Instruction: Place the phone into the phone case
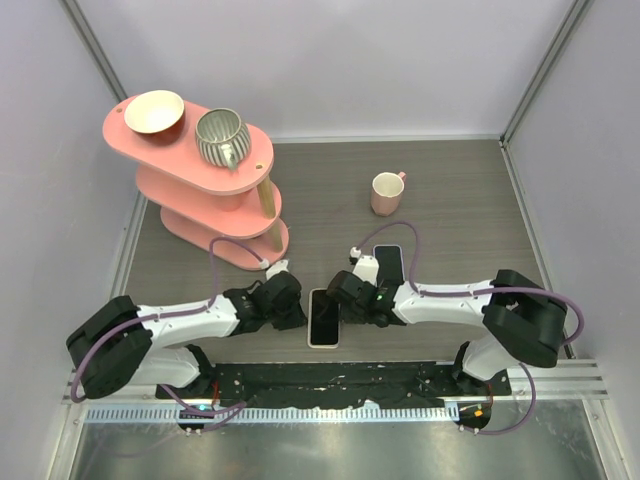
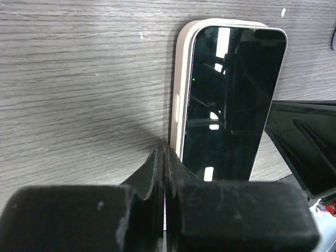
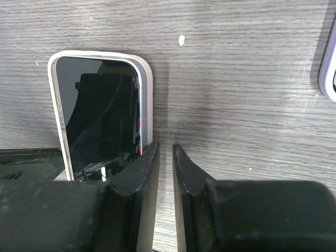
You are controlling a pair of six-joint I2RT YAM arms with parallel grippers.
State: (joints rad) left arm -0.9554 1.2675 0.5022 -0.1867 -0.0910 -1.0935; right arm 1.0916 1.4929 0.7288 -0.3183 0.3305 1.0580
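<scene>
1. Counted two phones. Found one phone (image 1: 323,317) lying in the single cream phone case (image 2: 181,105) mid-bench (image 1: 450,230). Found a second phone (image 1: 389,262) bare, behind the right arm.
2. Saw left gripper (image 2: 164,153) jaws pressed together on nothing, tips at the case's near edge.
3. Saw right gripper (image 3: 166,149) jaws parted by a slit, nothing between, just beside the case.
4. Also counted one mug (image 1: 386,192) and one three-tier shelf (image 1: 180,190) carrying one bowl (image 1: 153,110) and one ribbed cup (image 1: 220,137).

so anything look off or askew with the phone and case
Yes. The phone lies tilted inside the cream case on the table, with no visible damage. It is not seated along its right edge.
</scene>
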